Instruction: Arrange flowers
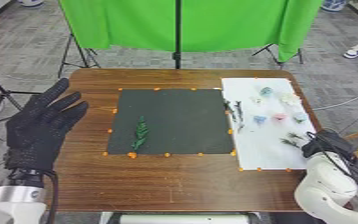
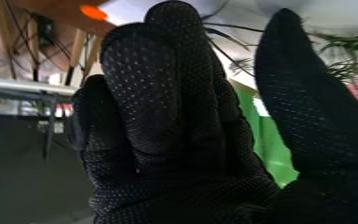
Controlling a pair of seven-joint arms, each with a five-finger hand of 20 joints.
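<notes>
Green, feathery sprigs [image 2: 349, 42], probably light and fragile, should be pinched at the stem by the black fabric-gloved right hand [image 2: 158, 100], whose thumb and fingers are spread apart.

From the head, looking forward-down over the tabletop [image 1: 171, 187]; from the right wrist [image 1: 321, 164], closer, toward shared green cloth [image 1: 127, 27] beyond it.

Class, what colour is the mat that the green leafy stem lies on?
Black or very dark grey; the mat shows best in the head view.
</notes>
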